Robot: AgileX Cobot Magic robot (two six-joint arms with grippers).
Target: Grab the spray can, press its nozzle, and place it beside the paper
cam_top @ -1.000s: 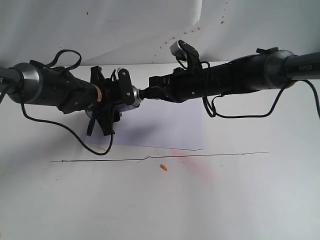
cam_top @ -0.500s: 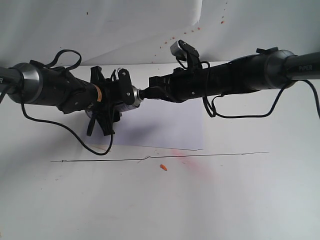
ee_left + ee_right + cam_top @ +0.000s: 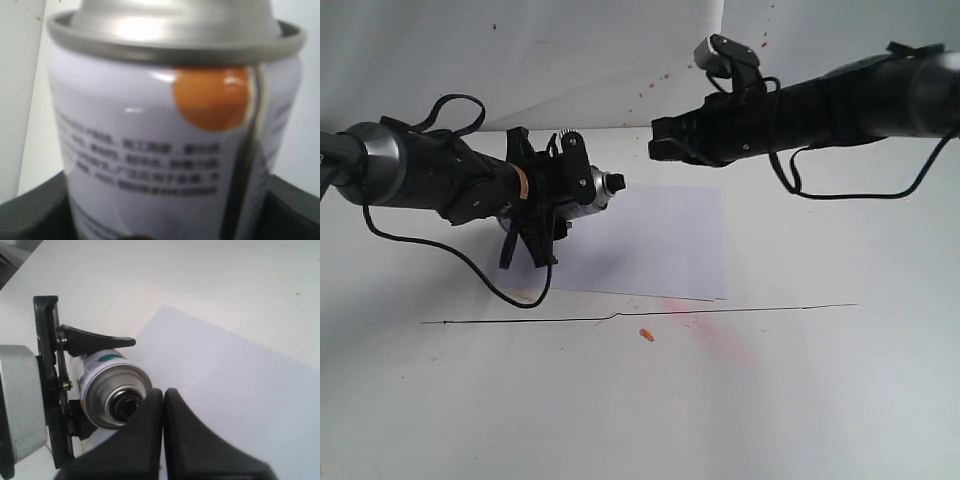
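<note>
The left end effector is clamped on the spray can, holding it on its side, clear of the worktop. Its 2 fingers press against opposite sides of the white label, which carries a round dot and lines of small print. The can's silver dome faces the right arm, and the black nozzle sticks out from the dome's centre. In the exterior view the can hangs at the left edge of the paper, which lies flat on the worktop.

The right end effector is raised above and to the right of the nozzle, apart from it. Its 2 fingers are pressed fully together, with nothing between them. In the right wrist view the closed fingertips point toward the can's dome.

A small orange scrap lies below the paper, just beneath a thin black line drawn across the worktop.
</note>
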